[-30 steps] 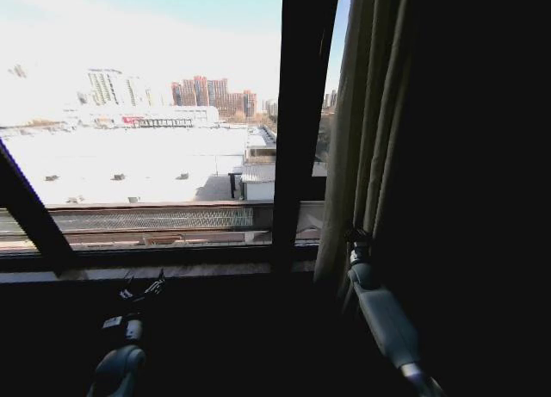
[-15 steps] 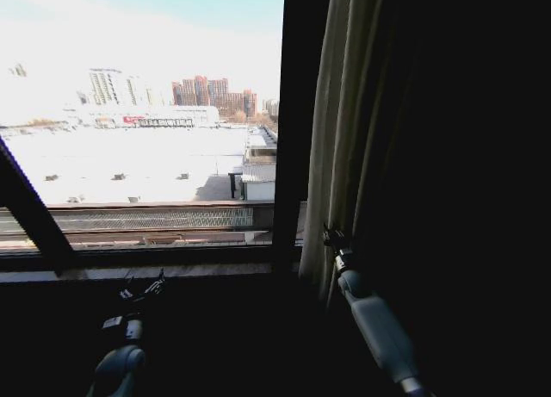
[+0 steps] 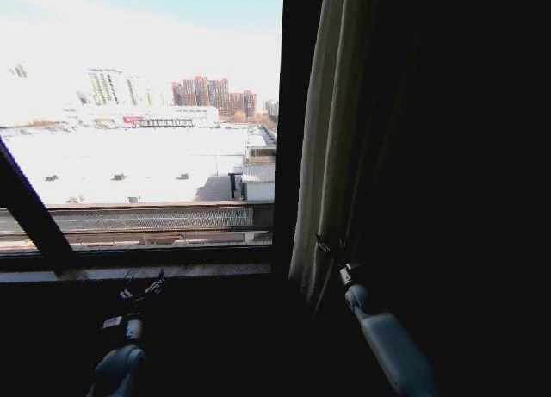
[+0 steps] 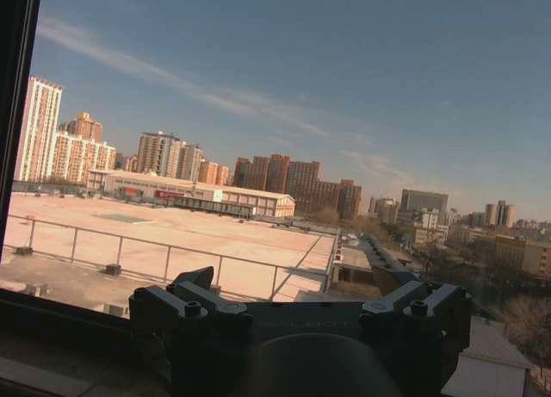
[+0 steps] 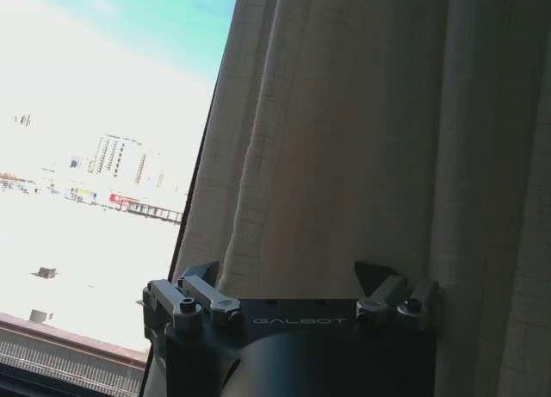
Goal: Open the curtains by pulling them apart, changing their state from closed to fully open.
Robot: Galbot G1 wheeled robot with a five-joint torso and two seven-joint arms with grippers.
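The curtains (image 3: 336, 113) hang as a pale pleated panel at the right of the window, dark farther right. My right gripper (image 3: 331, 246) sits at the panel's lower left edge, against the folds. In the right wrist view the curtains (image 5: 344, 139) stand right in front of the right gripper (image 5: 293, 281), whose fingers (image 5: 200, 285) are spread open with the fabric just beyond them. My left gripper (image 3: 142, 287) rests low by the sill, left of centre. In the left wrist view the left gripper (image 4: 297, 289) is open and faces the bare glass.
A dark vertical window frame bar (image 3: 301, 113) stands just left of the curtain edge. A slanted dark bar (image 3: 30, 212) crosses the lower left pane. The sill (image 3: 198, 270) runs below the glass. City roofs and towers lie outside.
The curtain's edge has shifted left, now overlapping the vertical frame bar and covering the strip of glass to its right. The right gripper moved left with it. The left arm stayed still.
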